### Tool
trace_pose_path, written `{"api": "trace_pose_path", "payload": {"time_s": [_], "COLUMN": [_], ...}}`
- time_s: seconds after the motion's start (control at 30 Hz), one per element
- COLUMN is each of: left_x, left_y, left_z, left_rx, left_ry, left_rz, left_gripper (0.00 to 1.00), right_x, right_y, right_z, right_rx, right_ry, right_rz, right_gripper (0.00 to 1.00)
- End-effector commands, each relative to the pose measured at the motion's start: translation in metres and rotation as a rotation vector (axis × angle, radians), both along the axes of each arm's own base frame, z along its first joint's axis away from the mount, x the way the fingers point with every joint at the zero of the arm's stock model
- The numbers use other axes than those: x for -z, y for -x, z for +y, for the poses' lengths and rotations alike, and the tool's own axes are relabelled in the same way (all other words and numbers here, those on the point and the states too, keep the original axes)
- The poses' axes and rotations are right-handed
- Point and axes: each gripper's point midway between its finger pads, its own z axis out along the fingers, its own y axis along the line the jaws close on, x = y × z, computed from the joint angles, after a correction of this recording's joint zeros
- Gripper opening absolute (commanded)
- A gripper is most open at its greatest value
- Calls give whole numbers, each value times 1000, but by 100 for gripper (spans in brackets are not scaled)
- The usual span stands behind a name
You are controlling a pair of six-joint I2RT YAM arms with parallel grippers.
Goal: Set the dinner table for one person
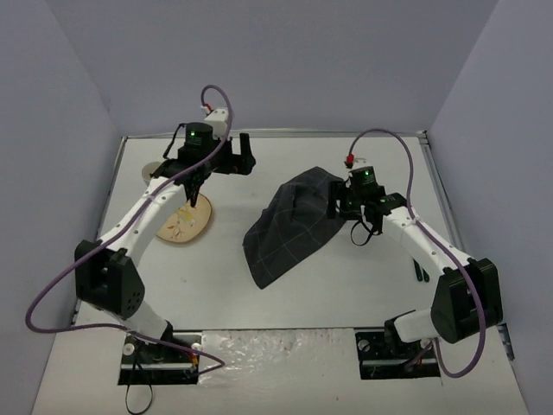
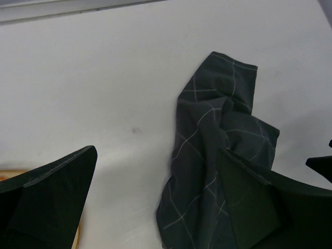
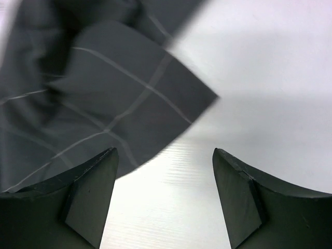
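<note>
The large white rectangular tabletop (image 1: pixel 346 285) lies beneath both arms, with a crumpled navy grid-checked cloth (image 1: pixel 289 225) at its middle. The left pincer (image 2: pixel 156 150) and right pincer (image 3: pixel 163 151) gape wide, both empty.

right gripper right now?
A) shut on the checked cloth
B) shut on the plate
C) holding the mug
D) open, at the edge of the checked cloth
D: in the right wrist view the right gripper has its fingers wide apart with mostly bare white table between them. The dark checked cloth lies crumpled just ahead, and nothing is clamped.
</note>
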Motion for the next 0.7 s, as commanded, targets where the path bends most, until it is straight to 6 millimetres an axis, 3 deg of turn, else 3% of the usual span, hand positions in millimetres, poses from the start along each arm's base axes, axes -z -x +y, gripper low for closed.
{"api": "trace_pose_path", "payload": {"time_s": [0.0,0.1,0.17,0.37,0.47,0.67], "left_x": [-26,-16,-2,36,58,84], "left_y": [-30,-53,-64,-94,-97,-112], "left_z": [-74,-111,-131,-175,-189,-196], "left_rx": [185,246,277,307,334,296], "left_ry": [15,10,0,-9,-24,-38], "left_rz": [-75,-85,-84,-100,-92,-82], "left_gripper": [97,97,97,97,97,97], "right_x": [22,47,54,79,86,101], "right_y": [-15,-25,-36,-47,-50,-50], "right_z": [-19,-29,-29,-34,-36,-36], "right_rx": [107,163,179,226,219,217], "right_ry": [-54,-74,-84,-68,-53,-55], "right_rz": [14,50,27,21,21,35], "right_gripper": [69,69,68,66,65,63]}}
